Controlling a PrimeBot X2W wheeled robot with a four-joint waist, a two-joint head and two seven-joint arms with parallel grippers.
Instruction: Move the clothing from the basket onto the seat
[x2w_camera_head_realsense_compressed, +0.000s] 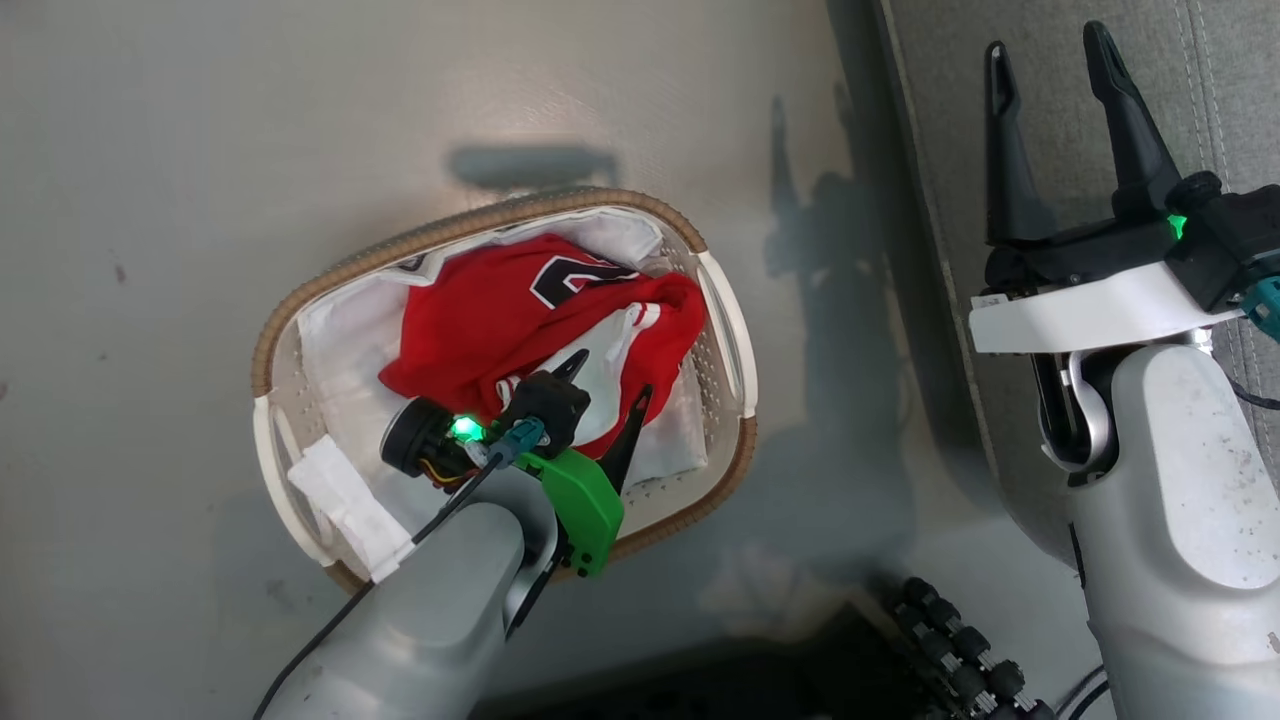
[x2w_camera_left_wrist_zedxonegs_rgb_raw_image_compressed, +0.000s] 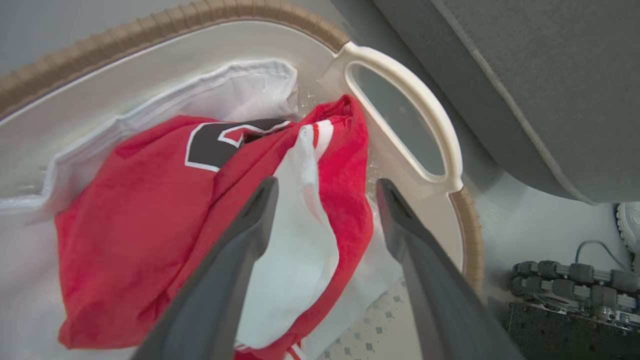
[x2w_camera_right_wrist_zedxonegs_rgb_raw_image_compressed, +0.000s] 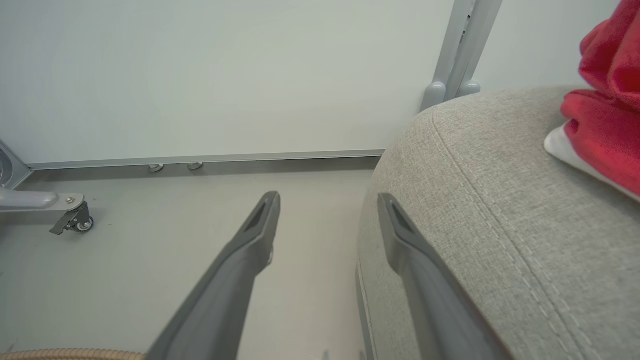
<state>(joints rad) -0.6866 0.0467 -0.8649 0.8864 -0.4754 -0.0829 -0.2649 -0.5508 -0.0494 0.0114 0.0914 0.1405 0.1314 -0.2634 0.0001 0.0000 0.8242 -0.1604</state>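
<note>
The cream basket (x2w_camera_head_realsense_compressed: 480, 215) with a brown woven rim stands on the floor and holds red clothing (x2w_camera_head_realsense_compressed: 480, 310) with a black-and-white number print on a white liner (x2w_camera_left_wrist_zedxonegs_rgb_raw_image_compressed: 240, 95). My left gripper (x2w_camera_head_realsense_compressed: 612, 375) reaches into the basket from the near side and is open. In the left wrist view, the left gripper (x2w_camera_left_wrist_zedxonegs_rgb_raw_image_compressed: 327, 184) has a red-and-white fold of the clothing (x2w_camera_left_wrist_zedxonegs_rgb_raw_image_compressed: 145, 200) between its fingers. My right gripper (x2w_camera_head_realsense_compressed: 1046, 42) hangs open and empty over the edge of the grey seat (x2w_camera_head_realsense_compressed: 940, 120). Another red garment (x2w_camera_right_wrist_zedxonegs_rgb_raw_image_compressed: 605, 120) lies on the seat (x2w_camera_right_wrist_zedxonegs_rgb_raw_image_compressed: 500, 200), to the right of the right gripper (x2w_camera_right_wrist_zedxonegs_rgb_raw_image_compressed: 328, 197).
The basket's side handle (x2w_camera_left_wrist_zedxonegs_rgb_raw_image_compressed: 430, 130) faces the seat (x2w_camera_left_wrist_zedxonegs_rgb_raw_image_compressed: 540, 75), with a strip of grey floor between them. A black roller wheel shows on the robot's base. A pale wall panel and a frame caster (x2w_camera_right_wrist_zedxonegs_rgb_raw_image_compressed: 75, 222) stand beyond the seat. A shoe (x2w_camera_left_wrist_zedxonegs_rgb_raw_image_compressed: 629, 225) shows at the right edge.
</note>
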